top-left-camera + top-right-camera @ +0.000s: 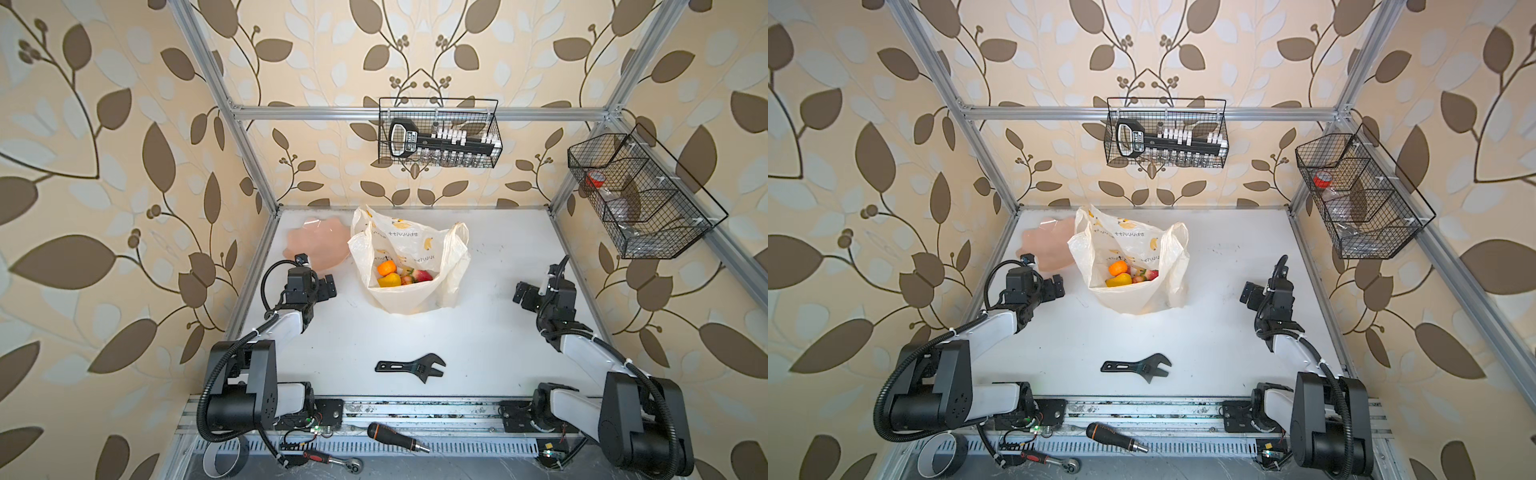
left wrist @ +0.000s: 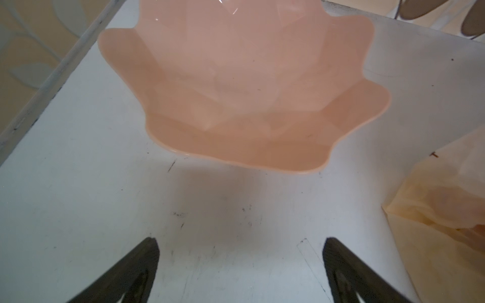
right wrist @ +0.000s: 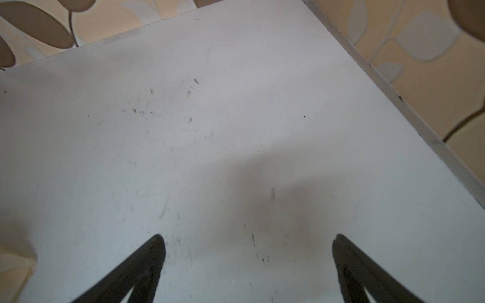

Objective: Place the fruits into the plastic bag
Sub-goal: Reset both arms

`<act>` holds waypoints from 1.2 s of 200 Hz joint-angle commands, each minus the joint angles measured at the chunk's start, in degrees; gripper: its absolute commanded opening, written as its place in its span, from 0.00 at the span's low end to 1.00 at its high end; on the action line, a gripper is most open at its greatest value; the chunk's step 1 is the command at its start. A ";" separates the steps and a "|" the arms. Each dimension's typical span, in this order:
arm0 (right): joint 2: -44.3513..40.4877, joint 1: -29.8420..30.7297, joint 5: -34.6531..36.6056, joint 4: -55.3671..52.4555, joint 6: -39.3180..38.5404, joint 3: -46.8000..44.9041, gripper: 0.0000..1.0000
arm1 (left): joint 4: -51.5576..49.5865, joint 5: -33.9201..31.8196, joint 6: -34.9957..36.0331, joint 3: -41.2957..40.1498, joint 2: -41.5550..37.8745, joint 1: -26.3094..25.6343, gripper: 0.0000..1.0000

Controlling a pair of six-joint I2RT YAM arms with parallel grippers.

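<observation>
White and scuffed, the worktop (image 1: 478, 332) carries everything here. The largest thing on it is the plastic bag (image 1: 409, 301), thin cream film printed with yellow bananas. In both top views it stands with its mouth open near the far edge, a little left of that edge's middle (image 1: 1129, 301). Its handle loops rise at the back and on the right side.

A pink petal-shaped dish (image 1: 316, 245) sits by the far left corner, just beside the bag's left side. I cannot tell whether the two touch. The left wrist view looks straight into its glossy bowl (image 2: 249, 91).

The left gripper (image 1: 328, 286) is near the left edge, just on the near side of the dish. Its jaws are spread wide and grasp nothing, with bare worktop between them (image 2: 241, 244). The right gripper (image 1: 523, 293) is near the right edge, well apart from the bag. It is likewise released, jaws wide over bare surface (image 3: 249, 241).

A black adjustable wrench (image 1: 411, 366) lies flat near the middle of the near edge.

The fruits (image 1: 399, 276) rest together in the bottom of the bag. There is an orange tangerine (image 1: 387, 268), a yellow fruit (image 1: 390, 281) touching it, and a red apple (image 1: 423, 275). The pieces between them are too small to tell apart.
</observation>
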 commanded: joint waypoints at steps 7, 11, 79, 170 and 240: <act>2.18 7.08 3.84 18.98 -6.64 -2.82 1.00 | 21.75 4.10 2.96 -6.21 1.55 0.09 0.99; 2.77 7.47 3.61 21.56 -6.80 -3.34 1.00 | 24.26 4.60 3.21 -7.16 2.13 0.05 0.99; 9.27 6.66 2.41 30.60 -8.58 -4.04 1.00 | 23.62 10.33 6.13 -3.32 11.27 0.05 0.99; 8.76 7.38 3.17 31.70 -9.17 -4.81 1.00 | 24.14 5.55 6.90 -3.70 10.59 -2.65 0.99; 8.73 7.38 3.21 31.70 -9.15 -4.81 1.00 | 23.19 5.48 6.28 -2.89 11.17 -2.31 0.99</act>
